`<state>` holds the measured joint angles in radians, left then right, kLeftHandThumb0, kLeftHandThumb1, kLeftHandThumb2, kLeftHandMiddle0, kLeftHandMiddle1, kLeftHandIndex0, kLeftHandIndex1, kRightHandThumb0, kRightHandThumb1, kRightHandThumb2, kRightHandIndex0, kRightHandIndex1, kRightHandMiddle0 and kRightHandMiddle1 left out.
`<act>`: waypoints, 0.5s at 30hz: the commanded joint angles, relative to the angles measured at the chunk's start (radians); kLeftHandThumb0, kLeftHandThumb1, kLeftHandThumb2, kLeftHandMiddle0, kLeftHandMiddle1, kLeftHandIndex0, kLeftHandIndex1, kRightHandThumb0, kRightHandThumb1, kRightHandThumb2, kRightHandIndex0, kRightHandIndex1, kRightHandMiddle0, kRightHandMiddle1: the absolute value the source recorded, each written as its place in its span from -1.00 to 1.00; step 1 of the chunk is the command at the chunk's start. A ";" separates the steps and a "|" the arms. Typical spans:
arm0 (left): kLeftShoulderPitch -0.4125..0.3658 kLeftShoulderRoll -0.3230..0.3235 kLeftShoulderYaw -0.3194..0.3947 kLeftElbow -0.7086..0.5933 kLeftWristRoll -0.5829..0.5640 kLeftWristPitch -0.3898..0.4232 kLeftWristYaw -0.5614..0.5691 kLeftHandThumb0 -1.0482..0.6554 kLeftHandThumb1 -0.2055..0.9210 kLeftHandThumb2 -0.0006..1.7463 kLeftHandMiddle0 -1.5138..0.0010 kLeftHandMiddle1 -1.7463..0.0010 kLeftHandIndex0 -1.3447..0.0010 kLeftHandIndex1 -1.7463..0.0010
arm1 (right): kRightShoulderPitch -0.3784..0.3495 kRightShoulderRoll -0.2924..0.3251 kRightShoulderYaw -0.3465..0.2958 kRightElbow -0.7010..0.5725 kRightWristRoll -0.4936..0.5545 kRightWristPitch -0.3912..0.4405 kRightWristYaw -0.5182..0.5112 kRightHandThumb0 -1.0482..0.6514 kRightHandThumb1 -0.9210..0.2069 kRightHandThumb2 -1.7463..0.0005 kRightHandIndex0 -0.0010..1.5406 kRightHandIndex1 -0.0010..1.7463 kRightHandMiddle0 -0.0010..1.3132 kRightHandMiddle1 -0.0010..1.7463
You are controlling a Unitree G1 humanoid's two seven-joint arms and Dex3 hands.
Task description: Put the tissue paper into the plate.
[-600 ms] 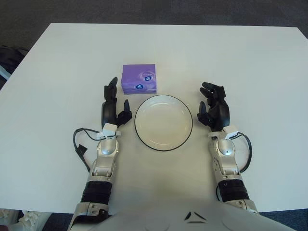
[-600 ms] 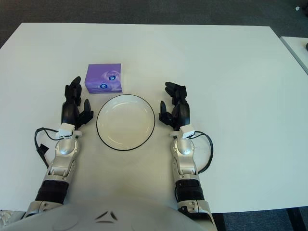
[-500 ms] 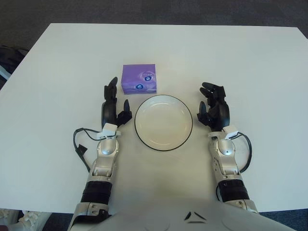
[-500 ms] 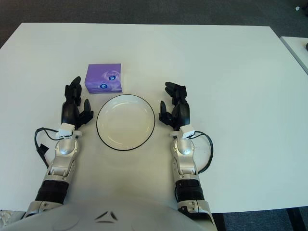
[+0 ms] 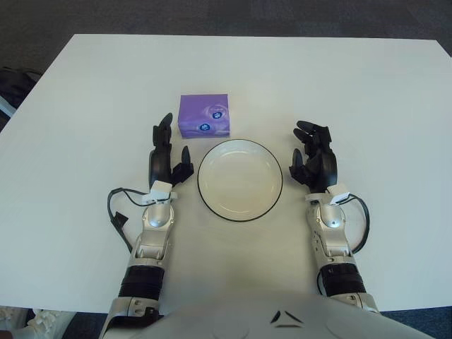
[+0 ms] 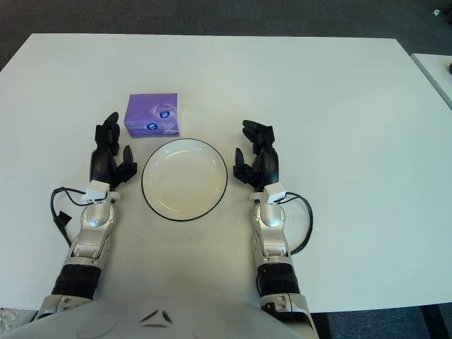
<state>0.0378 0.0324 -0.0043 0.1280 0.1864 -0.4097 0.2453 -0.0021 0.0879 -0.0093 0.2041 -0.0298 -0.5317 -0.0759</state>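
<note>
Tissue pack (image 5: 204,116) sat on the tabletop (image 5: 367,92) just ahead and slightly inboard of the left hand (image 5: 167,157), fingers spread and empty, so left was nearer; right hand (image 5: 314,157), also spread, sat across the plate (image 5: 240,180).

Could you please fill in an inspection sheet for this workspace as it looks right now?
Surface: white table, bare around the items.
Job's things: purple tissue pack lies just behind the plate, left of its centre; the plate holds nothing.
Clutter: nothing seen.
Hands: left hand left of the plate, right hand right of it; both open, holding nothing.
Cables: black cable loops at each wrist.
Surroundings: dark carpet beyond the table.
</note>
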 commanded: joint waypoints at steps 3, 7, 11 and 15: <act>0.113 0.001 -0.003 0.041 0.022 0.030 0.000 -0.63 1.00 -0.08 0.66 1.00 1.00 0.34 | 0.127 -0.005 -0.006 0.183 -0.008 0.005 -0.004 -0.26 -0.76 0.14 -0.50 -0.03 -1.00 0.24; 0.122 0.024 0.025 -0.044 0.017 0.051 -0.008 -0.62 1.00 -0.08 0.68 1.00 1.00 0.32 | 0.126 -0.005 -0.003 0.186 -0.013 0.004 -0.009 -0.25 -0.76 0.14 -0.50 -0.03 -1.00 0.24; 0.114 0.046 0.055 -0.117 0.027 0.080 -0.007 -0.61 1.00 -0.08 0.69 1.00 1.00 0.32 | 0.124 -0.004 -0.001 0.188 -0.015 0.006 -0.012 -0.24 -0.75 0.13 -0.50 -0.02 -1.00 0.24; 0.098 0.064 0.094 -0.200 0.061 0.117 0.011 -0.60 1.00 -0.07 0.68 1.00 1.00 0.32 | 0.122 -0.002 0.002 0.189 -0.014 0.011 -0.012 -0.22 -0.72 0.11 -0.51 0.00 -1.00 0.25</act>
<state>0.1118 0.0628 0.0359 0.0047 0.2109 -0.3437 0.2404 -0.0066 0.0882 -0.0030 0.2040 -0.0293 -0.5299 -0.0815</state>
